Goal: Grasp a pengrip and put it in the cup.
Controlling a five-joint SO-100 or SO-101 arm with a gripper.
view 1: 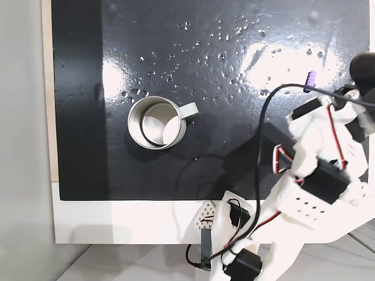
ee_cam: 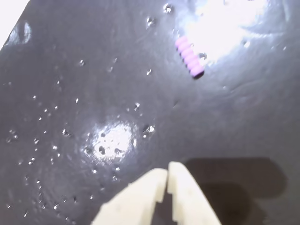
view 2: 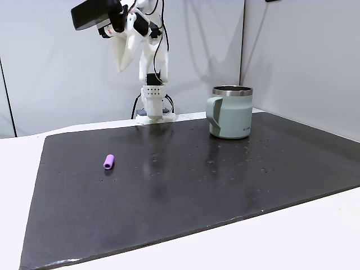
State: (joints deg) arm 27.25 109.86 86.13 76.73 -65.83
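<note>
The pengrip (view 1: 310, 81) is a small light-purple ribbed cylinder lying flat on the black mat, far to the right of the cup in a fixed view. From the side it shows as the pengrip (view 2: 109, 162) at the mat's left, and in the wrist view the pengrip (ee_cam: 189, 56) lies up and to the right. The cup (view 1: 157, 122) is a silvery mug standing upright with its handle to the right; its pale side also shows on the cup (view 2: 230, 112). My gripper (ee_cam: 167, 174) is shut and empty. It hangs high above the mat, gripper (view 2: 120, 63), well clear of the pengrip.
A glossy black mat (view 1: 234, 35) with scattered droplets covers most of the white table (view 1: 117, 222). The arm's base (view 2: 153, 107) stands at the mat's edge, with cables trailing from it. Grey walls close off the back and right in the side fixed view.
</note>
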